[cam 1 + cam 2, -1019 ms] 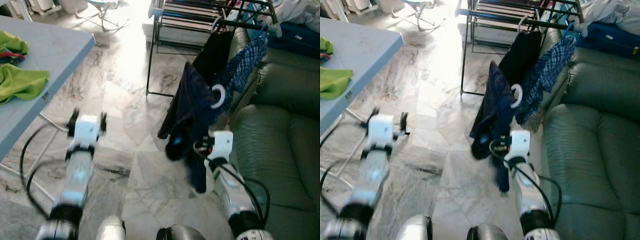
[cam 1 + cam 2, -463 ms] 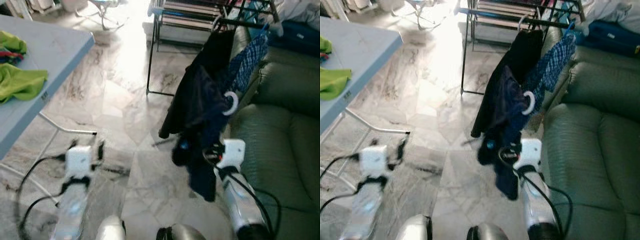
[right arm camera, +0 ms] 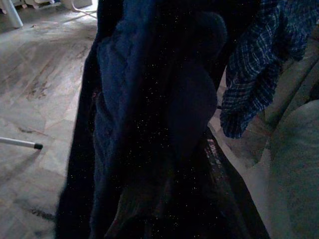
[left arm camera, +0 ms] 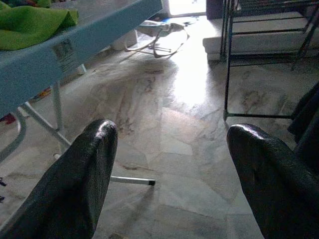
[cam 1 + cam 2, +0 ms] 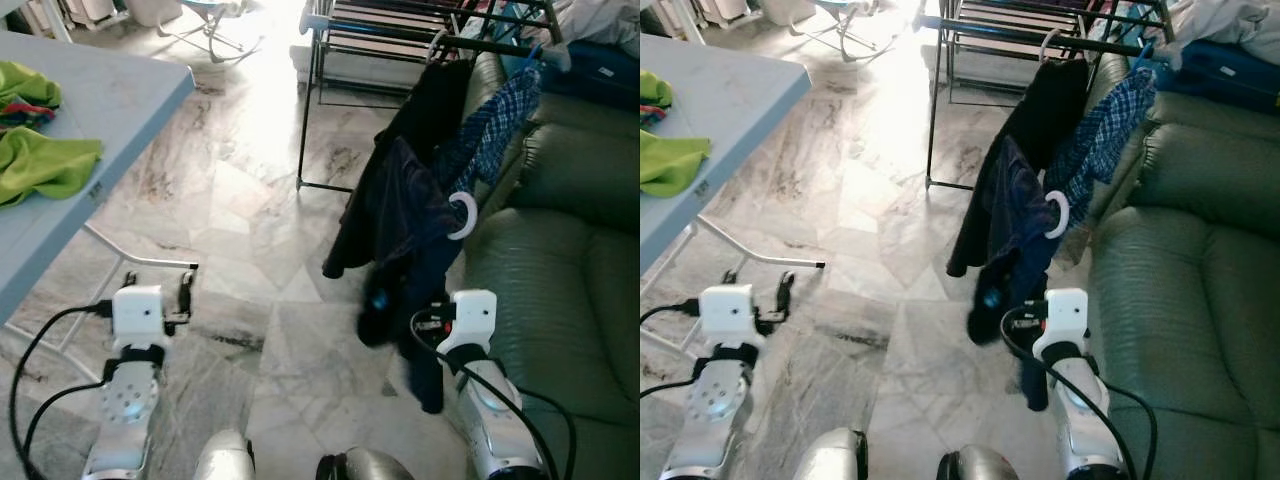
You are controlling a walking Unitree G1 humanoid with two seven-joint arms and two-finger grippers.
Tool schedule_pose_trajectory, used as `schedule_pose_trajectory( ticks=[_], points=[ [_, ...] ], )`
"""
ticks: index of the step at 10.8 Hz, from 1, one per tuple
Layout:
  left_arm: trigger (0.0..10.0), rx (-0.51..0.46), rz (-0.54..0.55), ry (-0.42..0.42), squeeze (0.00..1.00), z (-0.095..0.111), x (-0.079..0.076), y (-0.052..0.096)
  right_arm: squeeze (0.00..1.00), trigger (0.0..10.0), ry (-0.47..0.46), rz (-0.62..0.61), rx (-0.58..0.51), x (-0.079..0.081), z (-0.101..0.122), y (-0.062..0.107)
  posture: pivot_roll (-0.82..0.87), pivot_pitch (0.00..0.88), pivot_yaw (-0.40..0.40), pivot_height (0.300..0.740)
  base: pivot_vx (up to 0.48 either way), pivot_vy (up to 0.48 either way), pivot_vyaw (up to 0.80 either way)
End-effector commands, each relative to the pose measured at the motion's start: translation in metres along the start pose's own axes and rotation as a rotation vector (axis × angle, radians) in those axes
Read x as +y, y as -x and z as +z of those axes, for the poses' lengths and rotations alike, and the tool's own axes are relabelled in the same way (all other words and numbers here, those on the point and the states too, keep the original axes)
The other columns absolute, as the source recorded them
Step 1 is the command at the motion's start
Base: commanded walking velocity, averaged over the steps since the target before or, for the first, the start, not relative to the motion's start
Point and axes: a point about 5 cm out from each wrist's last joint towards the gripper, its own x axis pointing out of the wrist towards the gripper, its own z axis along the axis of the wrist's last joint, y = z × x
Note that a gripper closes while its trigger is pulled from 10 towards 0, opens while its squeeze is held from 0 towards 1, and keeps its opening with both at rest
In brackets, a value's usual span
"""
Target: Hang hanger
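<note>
A dark navy garment hangs on a hanger whose white hook sticks out at its top right. My right gripper holds it up from below, its fingers buried in the cloth. The right wrist view is close against the navy fabric. Just behind stands the black clothes rack with a black garment and a blue plaid shirt hanging on it. My left gripper is low on the left over the marble floor, open and holding nothing.
A green sofa fills the right side, close to the rack and my right arm. A light blue folding table with green cloths stands at the left, its metal leg near my left gripper. Marble floor lies between.
My right arm has carried the garment and its hook a little to the right, nearer the sofa. My left arm has dropped lower and drawn back.
</note>
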Motion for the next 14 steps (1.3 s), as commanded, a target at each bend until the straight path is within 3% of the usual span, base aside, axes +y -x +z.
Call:
schedule_pose_trajectory(
  ticks=[1,9,14],
  points=[
    [10.0,0.009,-0.002,0.013,0.00,0.001,-0.001,0.000,0.00,10.0,0.004,-0.008,-0.062,-0.002,0.015,-0.004,0.06,0.130,-0.074,0.740,0.000,0.401,0.00],
    [10.0,0.021,0.003,0.017,0.00,0.003,-0.003,-0.004,0.00,10.0,0.001,0.001,-0.071,0.007,0.020,-0.012,0.06,0.138,-0.081,0.740,0.000,0.470,0.00],
    [10.0,-0.012,-0.059,0.021,0.00,0.006,-0.017,-0.002,0.00,10.0,0.002,-0.020,-0.069,0.005,0.020,-0.014,0.06,0.131,-0.083,0.740,0.000,0.000,0.00]
  ],
)
